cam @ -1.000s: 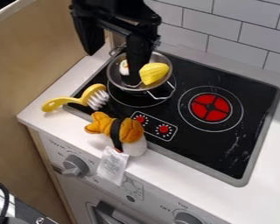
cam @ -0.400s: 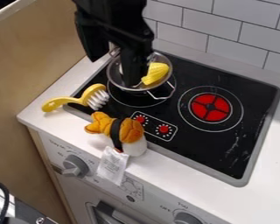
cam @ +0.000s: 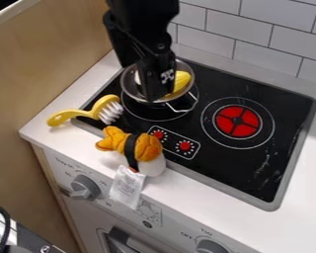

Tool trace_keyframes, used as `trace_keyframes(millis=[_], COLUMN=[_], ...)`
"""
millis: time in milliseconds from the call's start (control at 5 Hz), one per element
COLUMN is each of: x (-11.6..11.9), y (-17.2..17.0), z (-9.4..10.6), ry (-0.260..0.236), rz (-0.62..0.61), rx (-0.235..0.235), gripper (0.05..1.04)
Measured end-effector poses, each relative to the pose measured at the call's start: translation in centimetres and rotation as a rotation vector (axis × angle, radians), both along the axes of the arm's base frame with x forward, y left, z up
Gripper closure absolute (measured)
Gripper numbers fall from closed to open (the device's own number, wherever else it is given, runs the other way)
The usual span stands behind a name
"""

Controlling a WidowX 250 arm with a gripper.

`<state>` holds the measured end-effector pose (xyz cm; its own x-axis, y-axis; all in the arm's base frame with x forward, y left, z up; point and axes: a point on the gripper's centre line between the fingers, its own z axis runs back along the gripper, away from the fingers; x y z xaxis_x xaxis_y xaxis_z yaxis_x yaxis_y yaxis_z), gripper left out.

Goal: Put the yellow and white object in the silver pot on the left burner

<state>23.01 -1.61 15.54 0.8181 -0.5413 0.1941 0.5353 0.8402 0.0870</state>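
Moved: against the earlier frames, the arm and gripper (cam: 140, 83) have shifted toward the right of the view and turned somewhat; the pot, plush and brush keep their places.
Stove unit: white toy, with a pale counter (cam: 289, 222) running round the cooktop.
Side panel: plain, tan (cam: 42, 64), left edge of view.
Back wall: white rectangular tiles (cam: 273, 29), grey joints.
Cooktop: black, grey-rimmed (cam: 220, 168), set into the counter.
Gripper: black, angled down over the pot from the top of the view; its two fingers spread, tips apart, one low over the pot's bowl, the other higher and to the left.
Left burner: ringed (cam: 147, 119), partly beneath the pot.
Right burner: red centre (cam: 237, 121), white rings.
Silver pot: round (cam: 187, 69), wire handles, standing on the left burner.
Brush: yellow with white bristles (cam: 110, 112), outside the pot; handle on the counter, head at the cooktop's near-left edge.
Plush: orange top, white base, black band (cam: 147, 147), on the counter at the cooktop's near edge.
Tag: white (cam: 128, 187), hanging from the plush over the counter's front edge.
Front dials: two, grey (cam: 85, 187).
Yellow piece: ridged (cam: 181, 81), in the pot, partly behind the gripper.
Cooktop knobs: two, red (cam: 185, 146), between the burners, toward the near edge.
White piece: in the pot (cam: 138, 78), mostly hidden.
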Motion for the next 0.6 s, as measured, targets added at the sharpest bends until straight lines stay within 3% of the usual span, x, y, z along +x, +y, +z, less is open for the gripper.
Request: trace_keyframes(millis=[600], x=[-0.09], y=[0.17], z=[-0.72], ry=[0.041], rz=[-0.418], rx=[0.112], gripper=[0.083])
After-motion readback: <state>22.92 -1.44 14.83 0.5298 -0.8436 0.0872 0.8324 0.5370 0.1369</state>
